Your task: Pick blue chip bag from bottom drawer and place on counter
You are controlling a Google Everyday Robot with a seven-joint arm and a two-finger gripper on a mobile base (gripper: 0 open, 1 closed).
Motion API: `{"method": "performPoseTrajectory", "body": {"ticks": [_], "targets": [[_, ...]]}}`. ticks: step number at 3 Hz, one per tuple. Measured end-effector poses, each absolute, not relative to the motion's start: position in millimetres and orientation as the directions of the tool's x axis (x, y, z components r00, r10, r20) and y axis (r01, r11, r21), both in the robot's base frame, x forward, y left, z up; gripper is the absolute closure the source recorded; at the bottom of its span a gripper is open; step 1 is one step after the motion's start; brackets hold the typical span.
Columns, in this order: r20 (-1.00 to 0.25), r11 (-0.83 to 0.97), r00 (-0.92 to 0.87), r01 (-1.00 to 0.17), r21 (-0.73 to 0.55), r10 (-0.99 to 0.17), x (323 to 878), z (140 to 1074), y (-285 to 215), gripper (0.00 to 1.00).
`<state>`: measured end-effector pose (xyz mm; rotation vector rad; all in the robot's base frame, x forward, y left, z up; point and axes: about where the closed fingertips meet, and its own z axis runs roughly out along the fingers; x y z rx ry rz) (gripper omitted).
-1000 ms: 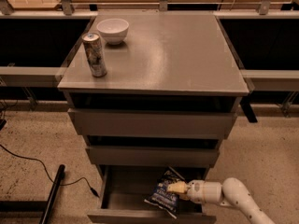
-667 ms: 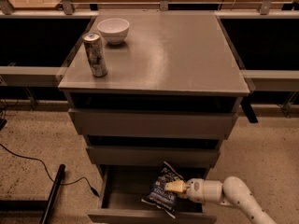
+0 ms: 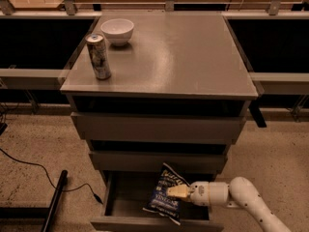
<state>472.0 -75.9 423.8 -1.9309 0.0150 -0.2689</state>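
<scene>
One second on, chip bag [image 3: 161, 202] stood higher and more upright above bottom drawer [image 3: 112, 199]; tool [image 3: 175, 192] gripped its right edge. Lift judged under way; tabletop [image 3: 183, 57] placement remained.

Three drawers [image 3: 157, 128], one can [image 3: 98, 56], one bowl [image 3: 117, 31], one blue chip bag [image 3: 158, 203], one hand [image 3: 173, 192] seemingly gripping it

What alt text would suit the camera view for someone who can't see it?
A robot gripper reaching in from the right of the picture holds a blue chip bag at the open bottom drawer of a three-drawer cabinet. On the counter above, a can and a white bowl stand at its left side.
</scene>
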Motion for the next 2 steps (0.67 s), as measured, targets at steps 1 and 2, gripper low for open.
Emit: {"method": "performPoseTrajectory", "body": {"ticks": [1,2], "targets": [[0.324,-0.385,0.946,0.290,-0.876,-0.024,451.0,493.1,-60.5,1.00],[0.438,-0.377,0.891,0.448,-0.811,0.116,408.2,571.3,-32.3,1.00]]}}
